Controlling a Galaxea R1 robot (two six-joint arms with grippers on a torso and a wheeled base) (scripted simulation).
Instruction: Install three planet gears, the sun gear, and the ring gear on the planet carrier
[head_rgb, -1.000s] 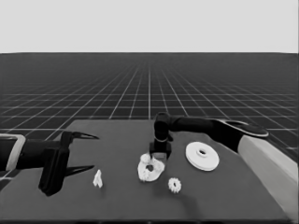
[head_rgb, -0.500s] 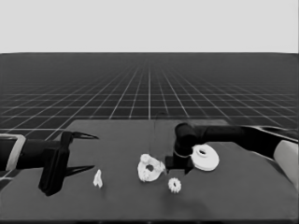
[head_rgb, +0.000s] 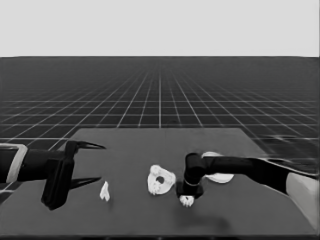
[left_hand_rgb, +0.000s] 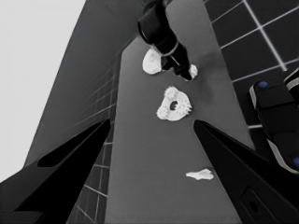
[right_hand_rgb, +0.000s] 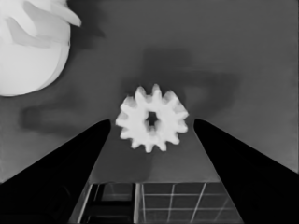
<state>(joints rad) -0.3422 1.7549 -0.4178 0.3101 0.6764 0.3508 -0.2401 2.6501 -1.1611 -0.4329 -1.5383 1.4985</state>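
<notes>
Black fingers spread wide: the right gripper hangs open over a loose gear, lower centre of the head view, gripping nothing. A second ago it stood at the smaller round part; now it has swung across to this gear, so the next pickup looks imminent. Gears already sit on that smaller part, just left. The larger round part waits behind the arm. At far left, the left gripper idles open near the thin white piece.

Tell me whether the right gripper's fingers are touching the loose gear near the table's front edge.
Apart. In the right wrist view the right gripper is open, and dark table shows between the loose gear and each finger.
</notes>
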